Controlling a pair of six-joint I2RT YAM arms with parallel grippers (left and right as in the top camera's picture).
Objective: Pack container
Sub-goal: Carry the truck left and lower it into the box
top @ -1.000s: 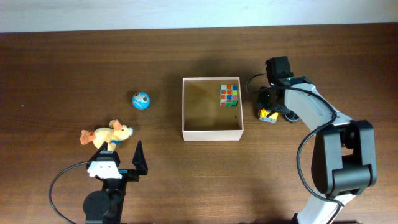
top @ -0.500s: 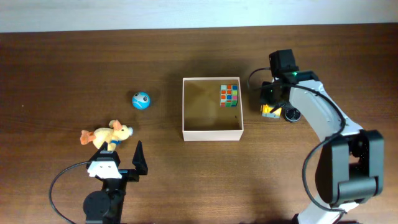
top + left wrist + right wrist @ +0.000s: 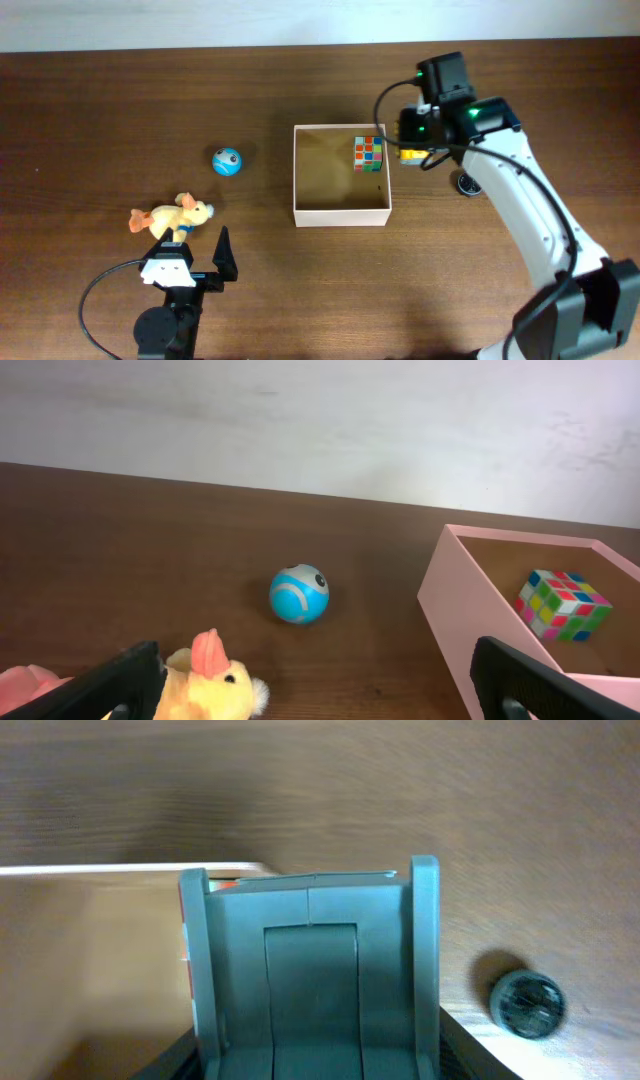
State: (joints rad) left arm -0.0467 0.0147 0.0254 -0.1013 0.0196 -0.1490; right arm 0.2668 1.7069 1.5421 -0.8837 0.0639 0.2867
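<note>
The right gripper [image 3: 412, 148] pinched a yellow toy [image 3: 409, 156] at the right rim of the box [image 3: 340, 217], which sat mid-table. A cube [image 3: 369, 153] filled its far right corner, the remaining floor open. The left gripper [image 3: 312, 688] stood spread wide, empty.

A dark brown wooden table [image 3: 120, 100] filled nearly the whole overhead view, its grain running from 9 to 3 o'clock. Along its 12 o'clock edge ran a pale strip, likely the foot of a white wall [image 3: 300, 420], plain and faintly smudged. The light was soft and even, the shadows faint.
</note>
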